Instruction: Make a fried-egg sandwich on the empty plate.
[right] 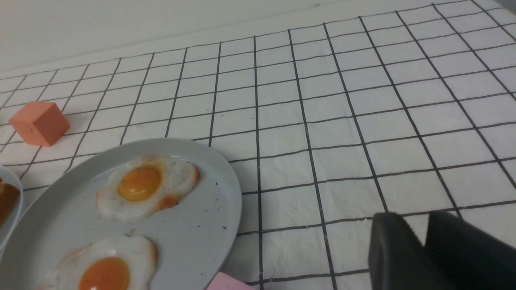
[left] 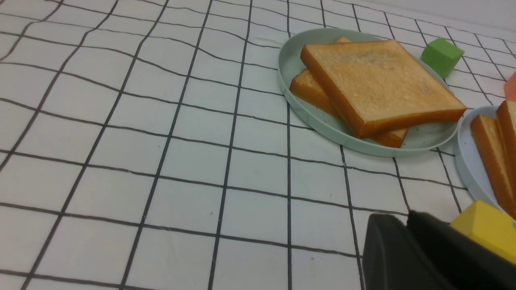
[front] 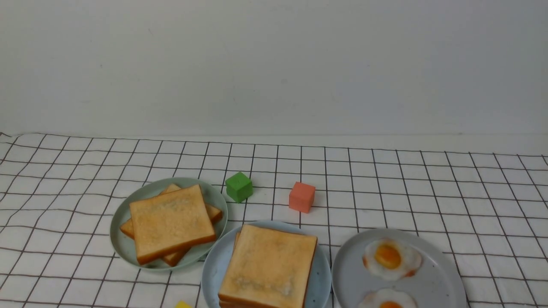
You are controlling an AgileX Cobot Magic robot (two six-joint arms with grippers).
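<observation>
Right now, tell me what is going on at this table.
Nothing is being handled. Two square golden toast slices sit stacked on the round light-blue plate. Two fried eggs lie on the grey plate, and two more toast slices rest on the sage-green plate. Both tools are off the food, holding nothing.

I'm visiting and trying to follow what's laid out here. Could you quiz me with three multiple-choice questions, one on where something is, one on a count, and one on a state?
1. Where does the green cube sit?
A. On the grey plate
B. On the cloth behind the sage-green plate
C. On top of the toast

2. How many fried eggs lie on the grey plate?
A. One
B. Two
C. Four

3. How is the light-blue plate now?
A. Bare
B. Holding eggs only
C. Holding stacked toast

Answers:
1 B, the cube rests on the checked cloth just past that plate.
2 B, two yolks show.
3 C, toast slices cover it.
</observation>
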